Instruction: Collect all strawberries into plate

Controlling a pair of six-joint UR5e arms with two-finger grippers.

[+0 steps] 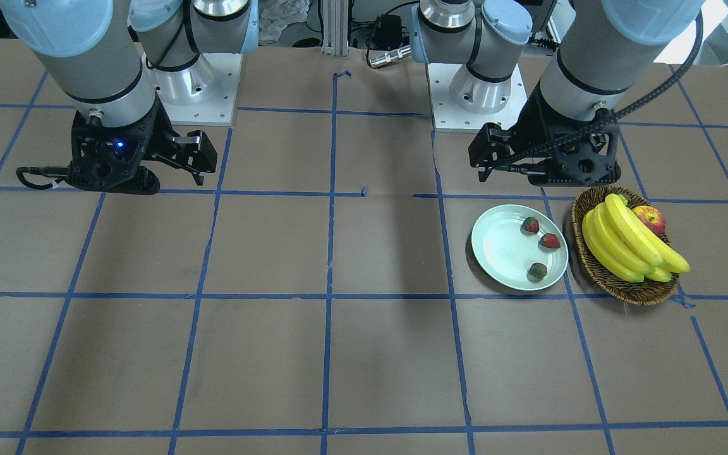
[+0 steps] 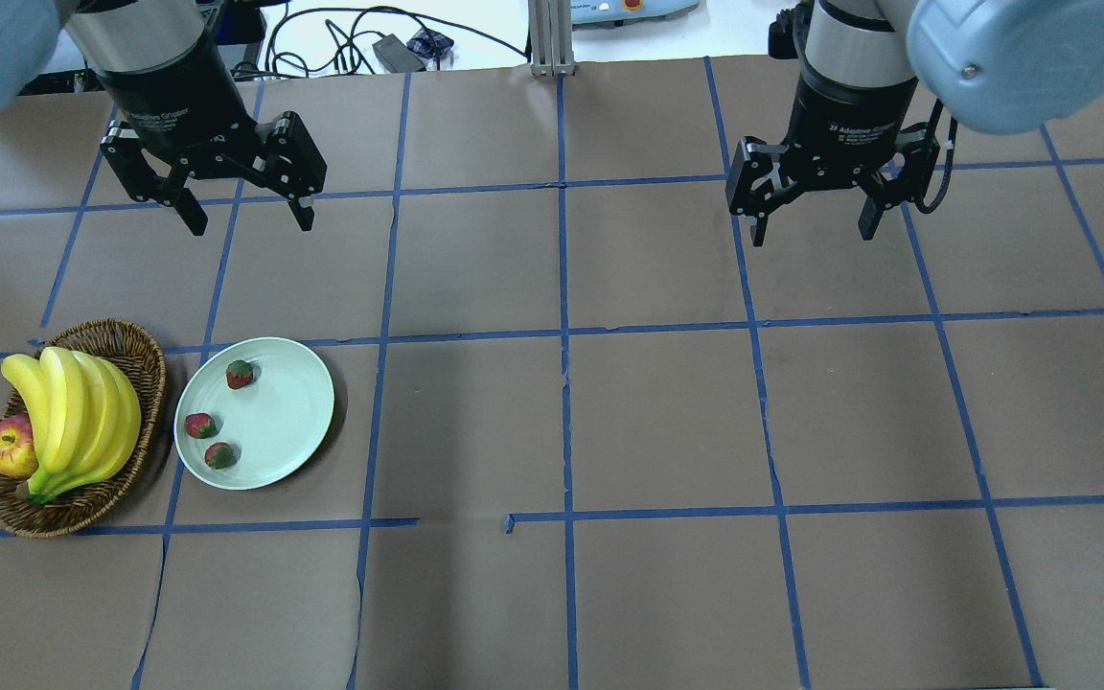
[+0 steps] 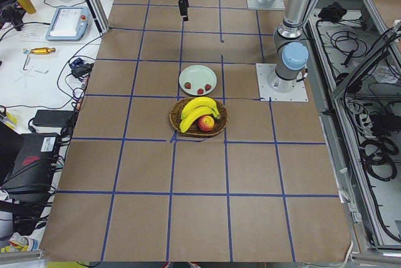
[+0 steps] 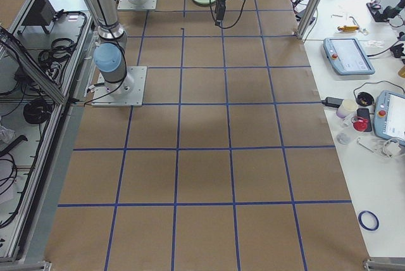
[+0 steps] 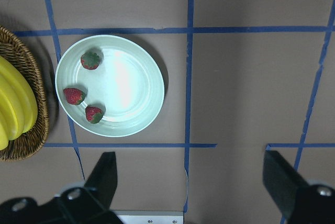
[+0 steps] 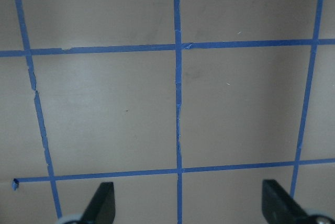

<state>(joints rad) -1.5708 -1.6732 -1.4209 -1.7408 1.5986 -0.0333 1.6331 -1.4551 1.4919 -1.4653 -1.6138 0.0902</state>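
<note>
Three strawberries [image 2: 240,374] [image 2: 199,425] [image 2: 219,454] lie on the pale mint-green plate [image 2: 293,412], toward its basket side. The left wrist view looks straight down on them [image 5: 90,60] [image 5: 74,96] [image 5: 94,114] inside the plate [image 5: 131,85]. My left gripper [image 2: 251,222] hangs open and empty above the table, beyond the plate and well clear of it. Far off on the other half, my right gripper [image 2: 813,233] is also open, with only bare brown paper under it [image 6: 189,203].
A brown wicker basket [image 2: 135,347] with a bunch of bananas [image 2: 73,412] and a red-yellow apple [image 2: 8,448] stands right beside the plate. Blue tape lines grid the brown table cover. Side benches hold tablets and cables.
</note>
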